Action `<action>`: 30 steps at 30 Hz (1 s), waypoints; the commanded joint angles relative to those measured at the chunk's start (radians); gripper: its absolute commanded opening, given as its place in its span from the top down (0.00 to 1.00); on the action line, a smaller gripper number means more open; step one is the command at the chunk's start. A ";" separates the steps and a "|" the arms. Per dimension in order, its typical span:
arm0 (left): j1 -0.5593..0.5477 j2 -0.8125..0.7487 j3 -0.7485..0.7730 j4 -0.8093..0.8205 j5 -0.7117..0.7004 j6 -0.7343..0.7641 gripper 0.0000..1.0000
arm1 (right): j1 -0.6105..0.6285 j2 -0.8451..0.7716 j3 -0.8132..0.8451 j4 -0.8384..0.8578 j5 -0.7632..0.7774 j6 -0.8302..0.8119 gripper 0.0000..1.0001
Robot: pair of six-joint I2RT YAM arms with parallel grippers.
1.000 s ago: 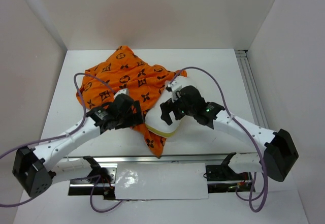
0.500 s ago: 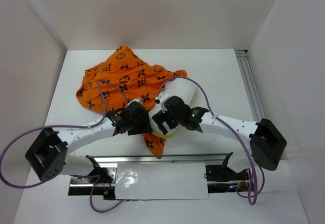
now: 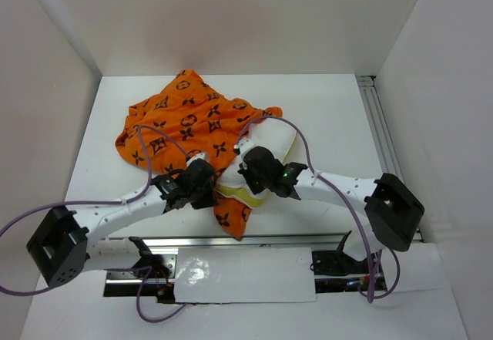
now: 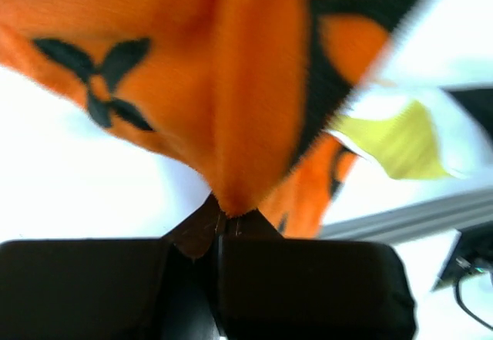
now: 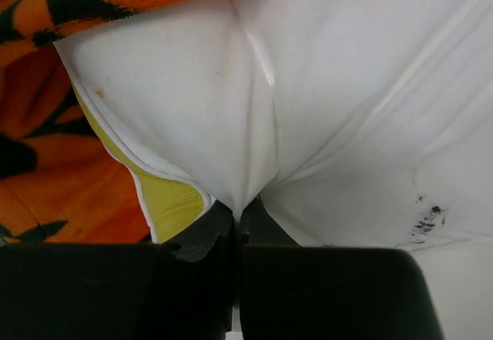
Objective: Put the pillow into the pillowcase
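Note:
The orange pillowcase (image 3: 185,120) with dark brown motifs lies crumpled at the table's back left, one flap hanging toward the near edge. The white pillow (image 3: 274,143) pokes out of its right side, its pale yellow seam (image 3: 235,192) toward me. My left gripper (image 3: 208,189) is shut on a pinched fold of the pillowcase (image 4: 231,85); its fingertips (image 4: 223,213) meet on orange cloth. My right gripper (image 3: 246,176) is shut on a fold of the pillow (image 5: 347,101), its fingertips (image 5: 239,213) just right of the yellow seam (image 5: 173,201). The two grippers sit close together.
A metal rail (image 3: 382,136) runs along the table's right edge and another rail (image 3: 254,241) crosses in front of the arm bases, above a white plate (image 3: 246,274). Purple cables (image 3: 146,136) loop over both arms. White walls close in the left, back and right.
Both grippers were open and have shut, the left on the pillowcase's near edge, the right on the pillow's near edge. Both arms dropped toward the near side of the cloth.

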 commanded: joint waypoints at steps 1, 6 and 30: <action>-0.038 -0.064 0.049 -0.001 -0.016 -0.004 1.00 | 0.014 -0.042 0.058 0.085 -0.030 0.095 1.00; -0.199 -0.113 0.222 -0.010 -0.051 0.035 1.00 | 0.014 -0.114 0.121 0.373 -0.016 0.135 1.00; -0.457 -0.084 0.344 -0.087 -0.056 0.010 0.75 | -0.008 -0.163 -0.209 0.739 0.111 0.332 0.59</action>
